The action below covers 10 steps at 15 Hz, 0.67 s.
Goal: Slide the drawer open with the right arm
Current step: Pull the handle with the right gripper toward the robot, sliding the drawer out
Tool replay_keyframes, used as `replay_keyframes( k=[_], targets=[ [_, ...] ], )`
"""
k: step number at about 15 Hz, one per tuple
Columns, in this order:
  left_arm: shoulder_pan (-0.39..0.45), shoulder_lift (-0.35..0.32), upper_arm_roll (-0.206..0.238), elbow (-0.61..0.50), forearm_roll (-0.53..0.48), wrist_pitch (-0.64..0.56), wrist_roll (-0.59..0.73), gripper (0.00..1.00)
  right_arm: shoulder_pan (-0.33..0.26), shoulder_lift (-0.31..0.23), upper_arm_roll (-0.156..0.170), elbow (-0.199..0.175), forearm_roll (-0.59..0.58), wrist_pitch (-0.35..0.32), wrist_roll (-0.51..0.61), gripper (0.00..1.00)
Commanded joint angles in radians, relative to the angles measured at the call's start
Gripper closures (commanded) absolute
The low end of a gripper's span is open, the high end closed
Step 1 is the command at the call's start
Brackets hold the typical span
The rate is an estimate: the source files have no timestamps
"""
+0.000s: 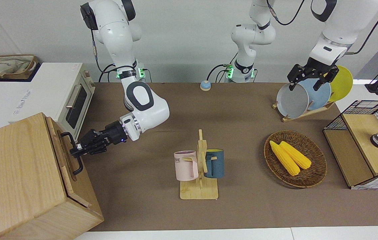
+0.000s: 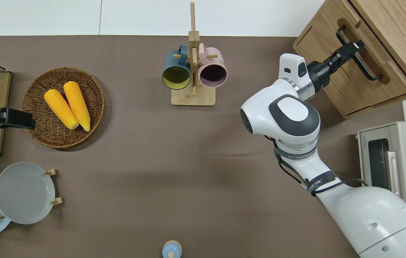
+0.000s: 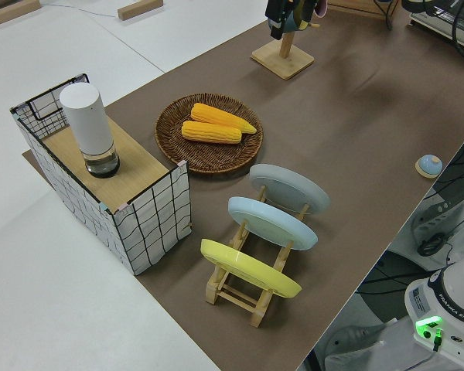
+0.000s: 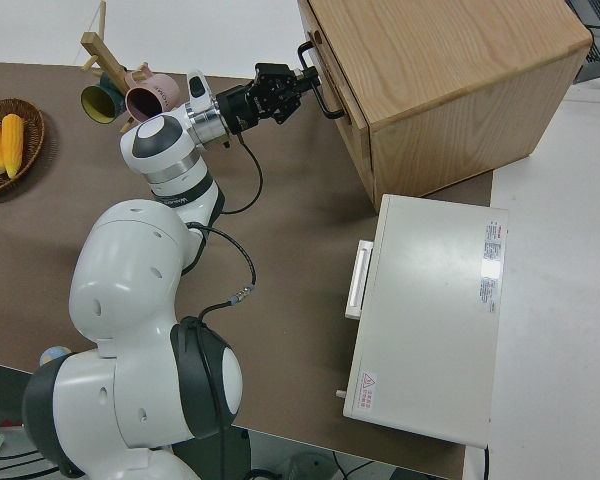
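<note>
The pale-wood drawer (image 1: 62,161) is the top part of the big wooden box (image 1: 15,173) at the right arm's end of the table. It looks closed. Its black bar handle (image 1: 75,165) runs along its front and also shows in the overhead view (image 2: 369,66). My right gripper (image 1: 77,150) reaches level from the table side, with a blue light on its wrist. It is shut on the handle near the bar's middle, as the overhead view (image 2: 355,46) and the right side view (image 4: 302,88) also show. My left arm is parked, its gripper (image 1: 305,83) open.
A white toaster oven (image 1: 75,100) stands beside the box, nearer to the robots. A wooden mug rack (image 1: 199,176) with a pink and a blue mug is mid-table. Toward the left arm's end are a corn basket (image 1: 295,160), a plate rack (image 1: 304,96) and a wire-mesh cabinet (image 1: 365,143).
</note>
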Motion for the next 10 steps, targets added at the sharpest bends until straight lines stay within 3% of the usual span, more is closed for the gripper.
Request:
replay_keyframes(
  k=[1,10],
  targets=[
    [-0.017,0.013,0.017,0.020,0.011,0.000,0.008,0.00,0.005,-0.003,0.002,-0.020,-0.033,-0.023,-0.011,0.996],
    [-0.017,0.013,0.017,0.020,0.012,0.000,0.008,0.00,0.062,-0.005,0.003,-0.017,-0.016,-0.069,-0.014,0.994]
  ],
)
